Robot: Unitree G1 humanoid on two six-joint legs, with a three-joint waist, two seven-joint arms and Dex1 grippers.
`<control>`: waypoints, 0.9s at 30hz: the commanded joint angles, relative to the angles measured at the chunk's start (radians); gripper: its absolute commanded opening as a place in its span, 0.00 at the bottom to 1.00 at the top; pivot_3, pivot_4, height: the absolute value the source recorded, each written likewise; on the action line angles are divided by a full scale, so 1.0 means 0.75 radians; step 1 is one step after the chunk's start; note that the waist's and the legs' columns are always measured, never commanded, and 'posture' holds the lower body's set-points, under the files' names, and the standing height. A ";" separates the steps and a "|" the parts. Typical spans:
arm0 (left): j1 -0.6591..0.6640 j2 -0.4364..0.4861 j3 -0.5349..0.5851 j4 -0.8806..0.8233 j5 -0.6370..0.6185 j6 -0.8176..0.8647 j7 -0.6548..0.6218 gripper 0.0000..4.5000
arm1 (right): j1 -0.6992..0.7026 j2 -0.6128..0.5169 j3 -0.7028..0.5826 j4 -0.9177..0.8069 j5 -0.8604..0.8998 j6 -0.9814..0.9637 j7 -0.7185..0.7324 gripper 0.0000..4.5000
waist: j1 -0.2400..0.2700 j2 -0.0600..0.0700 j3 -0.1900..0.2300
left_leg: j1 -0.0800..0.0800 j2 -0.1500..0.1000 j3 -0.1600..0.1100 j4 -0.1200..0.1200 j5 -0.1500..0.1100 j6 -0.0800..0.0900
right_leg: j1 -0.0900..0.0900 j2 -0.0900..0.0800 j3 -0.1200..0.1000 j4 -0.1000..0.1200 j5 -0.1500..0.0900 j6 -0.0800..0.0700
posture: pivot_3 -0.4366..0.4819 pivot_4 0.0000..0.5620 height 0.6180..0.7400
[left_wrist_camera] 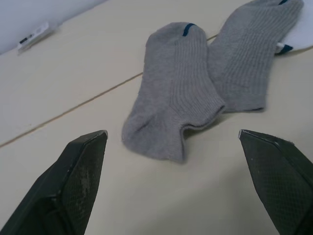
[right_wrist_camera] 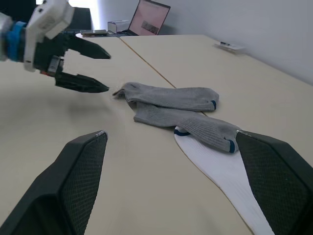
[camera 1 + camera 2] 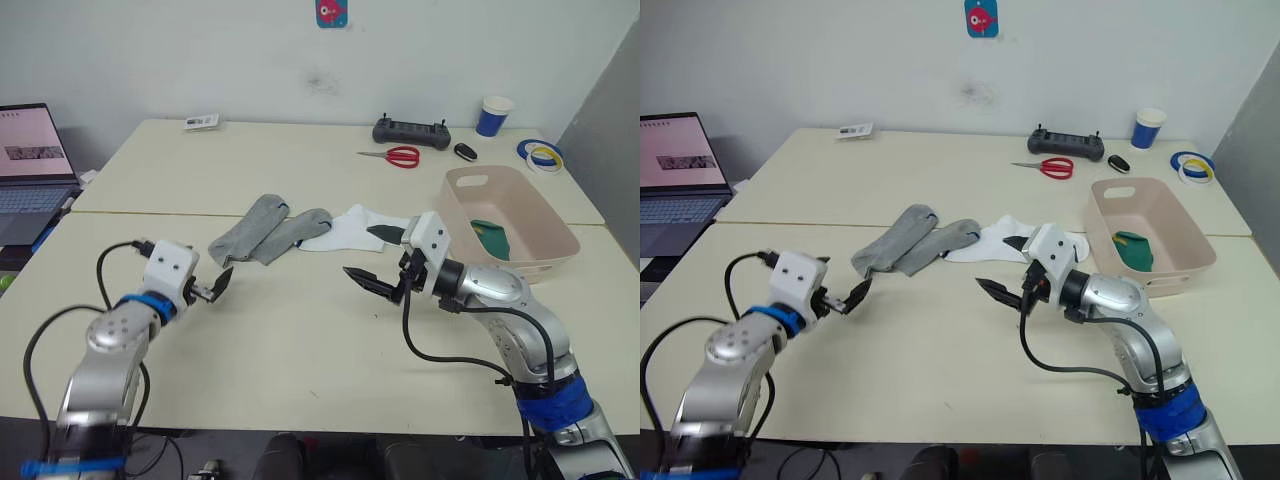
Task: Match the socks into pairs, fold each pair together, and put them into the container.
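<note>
Two grey socks (image 3: 250, 228) (image 3: 296, 234) lie side by side at the table's middle, each with a small blue mark. A white sock (image 3: 348, 231) with a dark toe tip lies flat against them on their right. The pale pink container (image 3: 530, 268) stands at the right with a dark green sock (image 3: 490, 236) inside. My left gripper (image 3: 218, 284) hovers open just short of the nearest grey sock (image 1: 171, 98), holding nothing. Open and holding nothing as well, my right gripper (image 3: 366, 283) hangs in front of the white sock (image 2: 225, 171), left of the container.
A laptop (image 3: 30, 160) sits at the far left edge. Along the back right lie red scissors (image 3: 395, 156), a black controller (image 3: 410, 131), a blue paper cup (image 3: 494, 115) and tape rolls (image 3: 543, 153). A small card (image 3: 201, 122) lies at the back left.
</note>
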 commanded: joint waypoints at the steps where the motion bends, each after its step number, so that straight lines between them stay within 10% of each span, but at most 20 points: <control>1: -0.133 -0.001 -0.082 0.204 0.052 -0.112 -0.077 1.00 | -0.014 -0.005 -0.012 -0.052 -0.010 -0.017 -0.020 0.99 | 0.000 0.000 0.000 | -0.001 0.000 0.000 0.000 0.000 0.000 | 0.000 0.000 0.000 -0.001 0.000 0.000 | 0.48 0.27 1.00; 7: -0.307 -0.025 -0.167 0.488 0.152 -0.250 -0.051 1.00 | 0.000 -0.020 -0.025 -0.089 -0.010 0.013 -0.056 0.99 | -0.002 0.000 0.000 | -0.001 0.001 -0.001 -0.003 0.000 0.000 | -0.002 0.000 -0.001 0.000 0.001 -0.002 | 0.48 0.27 1.00; 21: -0.252 -0.033 -0.123 0.395 0.113 -0.284 -0.080 0.06 | 0.017 -0.037 -0.027 -0.116 -0.001 0.042 -0.082 1.00 | -0.002 -0.001 0.000 | -0.001 0.001 -0.002 -0.004 0.000 0.000 | -0.002 0.000 -0.002 0.001 0.001 -0.001 | 0.48 0.27 1.00; 27: -0.185 -0.006 -0.070 0.268 0.067 -0.207 -0.092 0.01 | 0.005 -0.027 -0.016 -0.092 0.002 0.036 -0.073 1.00 | -0.001 -0.001 0.000 | -0.001 0.001 -0.002 -0.004 0.000 0.000 | -0.002 0.000 -0.002 0.001 0.001 -0.001 | 0.48 0.27 1.00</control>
